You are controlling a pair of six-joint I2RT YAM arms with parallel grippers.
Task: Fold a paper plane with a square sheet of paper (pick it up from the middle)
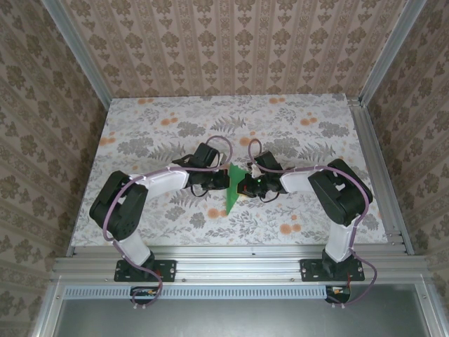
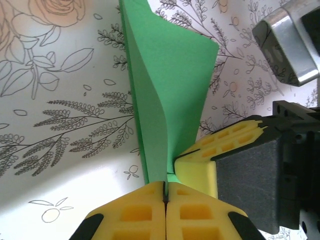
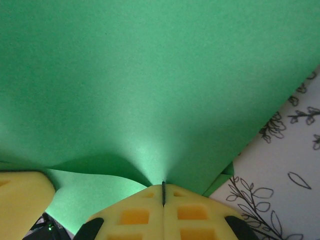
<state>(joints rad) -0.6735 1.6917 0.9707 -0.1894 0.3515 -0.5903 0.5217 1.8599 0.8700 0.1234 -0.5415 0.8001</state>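
Note:
The bright green sheet of paper is folded into a narrow pointed wedge and held on edge between the two grippers at the table's middle. My left gripper is shut on its left side; in the left wrist view the yellow jaws pinch the folded paper at its near end. From the right, my right gripper is shut on it too. In the right wrist view its jaws clamp the green paper. The right gripper's fingers touch the paper beside the left jaws.
The floral-patterned tabletop spreads on all sides of the grippers. Aluminium frame rails run along the table's edges, and patterned walls close in the back and sides. Both arm bases sit at the near edge.

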